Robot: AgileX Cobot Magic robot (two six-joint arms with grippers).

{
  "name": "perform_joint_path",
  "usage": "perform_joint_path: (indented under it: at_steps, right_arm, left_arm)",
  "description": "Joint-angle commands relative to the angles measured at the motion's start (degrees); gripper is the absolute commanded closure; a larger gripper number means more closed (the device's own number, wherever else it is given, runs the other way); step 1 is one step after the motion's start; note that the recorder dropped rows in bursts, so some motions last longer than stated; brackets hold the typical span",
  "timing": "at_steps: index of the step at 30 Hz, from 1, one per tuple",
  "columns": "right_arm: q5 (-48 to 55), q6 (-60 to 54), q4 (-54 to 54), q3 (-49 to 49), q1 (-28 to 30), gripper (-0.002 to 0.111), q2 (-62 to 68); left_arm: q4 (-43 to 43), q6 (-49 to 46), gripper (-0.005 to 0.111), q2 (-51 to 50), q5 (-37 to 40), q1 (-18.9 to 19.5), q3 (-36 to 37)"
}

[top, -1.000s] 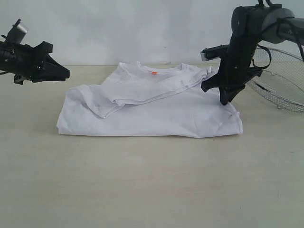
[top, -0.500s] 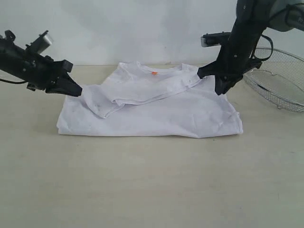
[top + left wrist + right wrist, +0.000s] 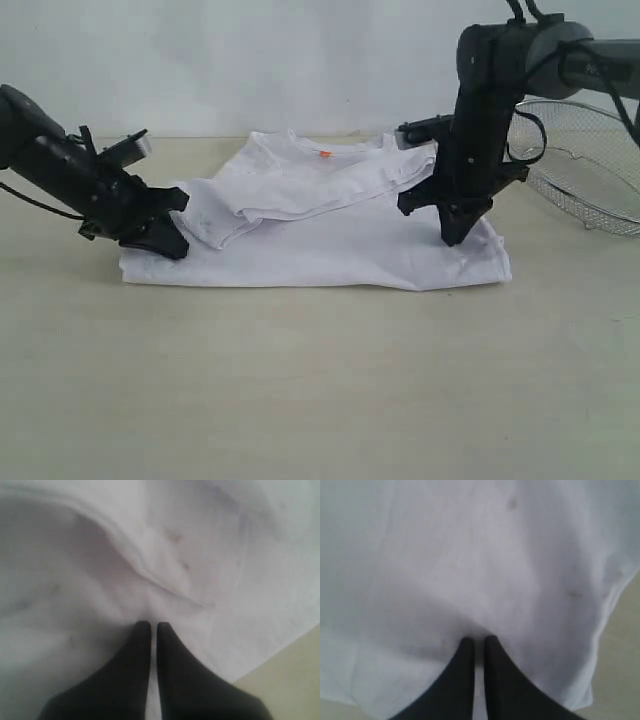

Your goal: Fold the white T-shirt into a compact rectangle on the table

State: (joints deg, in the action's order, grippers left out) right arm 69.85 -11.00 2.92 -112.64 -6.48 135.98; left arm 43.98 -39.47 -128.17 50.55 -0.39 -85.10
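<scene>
The white T-shirt [image 3: 330, 235] lies partly folded on the table [image 3: 320, 380], both sleeves turned in over the body, its orange neck tag [image 3: 325, 154] at the far edge. No red lettering shows. My left gripper [image 3: 175, 245] is shut, its tips pressed onto the shirt's left edge. The left wrist view shows that gripper [image 3: 150, 625] on creased cloth [image 3: 200, 545], with nothing pinched between the fingers. My right gripper [image 3: 450, 238] points down, shut, with its tips on the shirt's right part. In the right wrist view that gripper [image 3: 476, 639] rests on smooth cloth [image 3: 470, 555].
A silver wire-mesh basket [image 3: 585, 170] stands at the back right, just behind the right arm. Bare beige tabletop stretches in front of the shirt and shows past its hem [image 3: 295, 670] [image 3: 625, 645]. A pale wall closes the back.
My left gripper came down from the air at the far left onto the shirt's left edge. My right gripper lifted, shifted slightly left and came down again on the shirt's right side.
</scene>
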Motion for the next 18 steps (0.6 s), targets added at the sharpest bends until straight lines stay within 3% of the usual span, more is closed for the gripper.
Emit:
perform_joint_path:
  at_steps: [1, 8, 18]
  right_arm:
    - [-0.2, 0.3, -0.9, 3.6, 0.2, 0.109, -0.5]
    - [-1.6, 0.0, -0.7, 12.1, 0.2, 0.109, -0.5]
    - [0.1, -2.0, 2.8, 22.2, -0.7, 0.109, -3.4]
  left_arm:
    - [-3.5, 1.3, 0.102, -0.6, -0.7, -0.3, -0.3]
    - [-6.4, 1.3, 0.102, -0.6, 1.6, -0.3, 1.8]
    - [-5.1, 1.6, 0.102, 1.1, -1.1, -0.3, 14.5]
